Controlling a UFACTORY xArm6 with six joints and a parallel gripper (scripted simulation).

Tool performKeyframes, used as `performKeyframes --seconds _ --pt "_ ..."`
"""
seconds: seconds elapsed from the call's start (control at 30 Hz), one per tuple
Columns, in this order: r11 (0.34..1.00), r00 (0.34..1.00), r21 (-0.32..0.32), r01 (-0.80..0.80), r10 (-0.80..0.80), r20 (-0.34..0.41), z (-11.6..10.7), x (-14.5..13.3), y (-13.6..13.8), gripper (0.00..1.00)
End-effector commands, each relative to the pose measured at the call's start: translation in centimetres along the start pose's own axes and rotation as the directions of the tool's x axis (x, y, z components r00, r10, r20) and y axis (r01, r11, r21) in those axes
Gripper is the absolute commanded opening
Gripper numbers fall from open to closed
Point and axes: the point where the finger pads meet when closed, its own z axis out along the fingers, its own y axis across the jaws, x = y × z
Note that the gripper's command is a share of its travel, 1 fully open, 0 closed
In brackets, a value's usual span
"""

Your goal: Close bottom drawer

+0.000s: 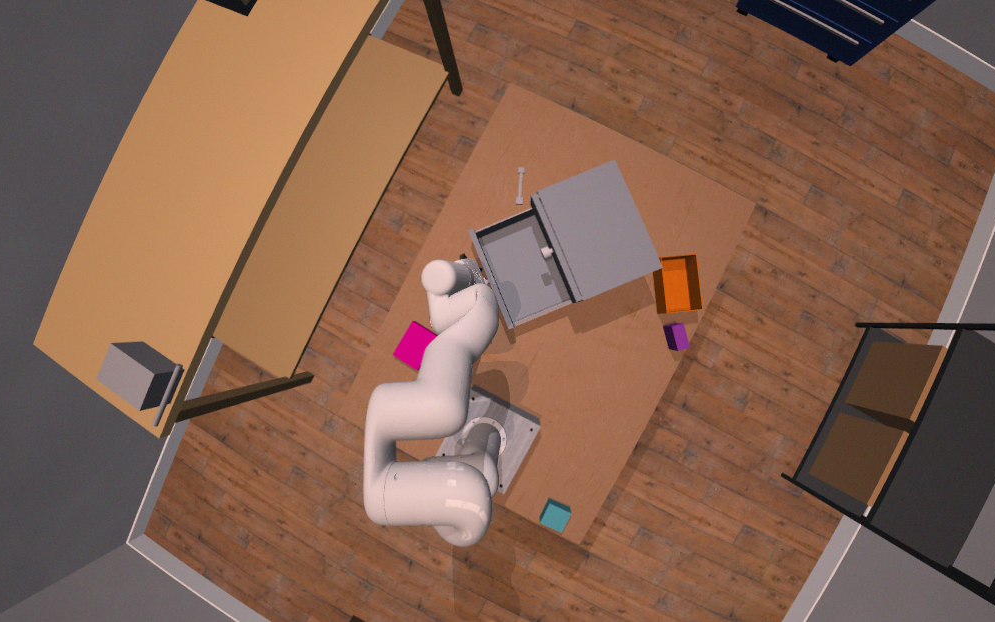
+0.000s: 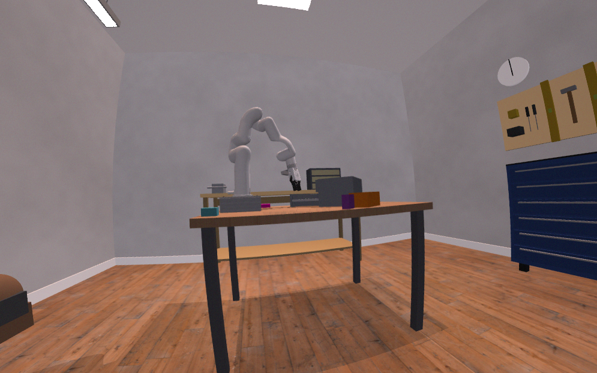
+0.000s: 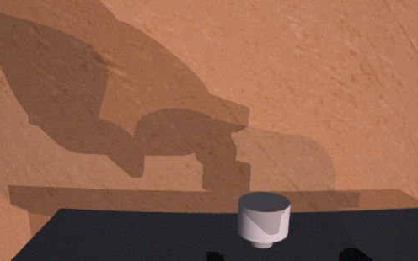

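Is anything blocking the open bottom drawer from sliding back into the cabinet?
Nothing visible does. The drawer stands pulled out of the cabinet and looks empty. The gripper, jaws part open, is at the drawer's front by its knob.

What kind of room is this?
Probably a workshop. A tan wall board hung with hammers and screwdrivers, a big dark-blue metal drawer chest and a long wooden workbench all point that way.
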Motion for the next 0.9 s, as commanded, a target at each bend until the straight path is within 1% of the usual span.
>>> performKeyframes --seconds 0.0,0.1,0.6,0.87 --pt "1.0 1.0 -0.004 -0.001 0.001 0.001 0.5 0.1 0.2 0.6" --pt "1.0 1.0 -0.004 -0.001 0.001 0.001 0.7 0.1 0.2 0.6" --pt "1.0 1.0 -0.004 -0.001 0.001 0.001 2.7 0.5 0.2 0.6" --pt "1.0 1.0 -0.004 -0.001 0.001 0.001 3.3 0.6 0.2 0.6"
